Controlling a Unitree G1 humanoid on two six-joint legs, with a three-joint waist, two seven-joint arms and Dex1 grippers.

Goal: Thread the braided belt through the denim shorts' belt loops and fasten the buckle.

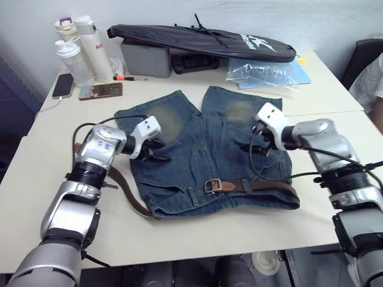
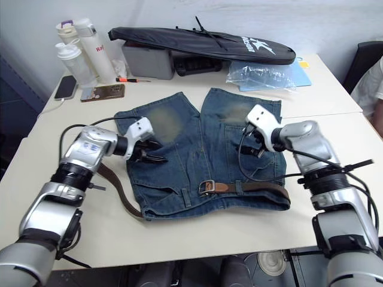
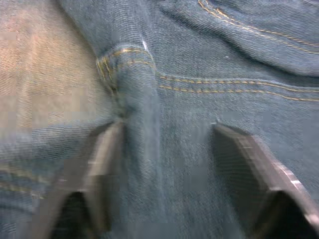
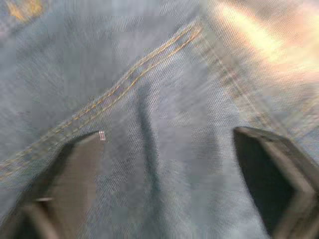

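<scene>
So the shorts (image 1: 203, 155) are lying flat in the middle of the desk (image 1: 197, 233), waistband toward the robot and legs pointing away toward the far edge. The belt (image 1: 263, 185) runs along that waistband, going through the belt loops (image 1: 246, 186) on the right half, and the buckle (image 1: 213, 186) sits near the middle of the waistband with a tan leather piece just beside it. The rest of the belt comes out past the left side of the shorts and curves across the bare desk there.

The left pincer (image 1: 160, 154) is over the left leg of the shorts, fingers (image 3: 99, 164) spread apart with nothing between them but denim right underneath, close to a stitched seam. The belt's loose part lies below and behind it, near the left arm.

The right pincer (image 1: 256, 149) hovers over the right leg of the shorts, also spread wide, denim and a double line of orange stitching right under it. The belted waistband is a bit nearer the robot than this pincer.

Behind the shorts there's a black bag (image 1: 203, 40), a grey box (image 1: 145, 60), some bottles (image 1: 84, 51), two phones (image 1: 100, 91) and a plastic bag (image 1: 263, 73).
</scene>
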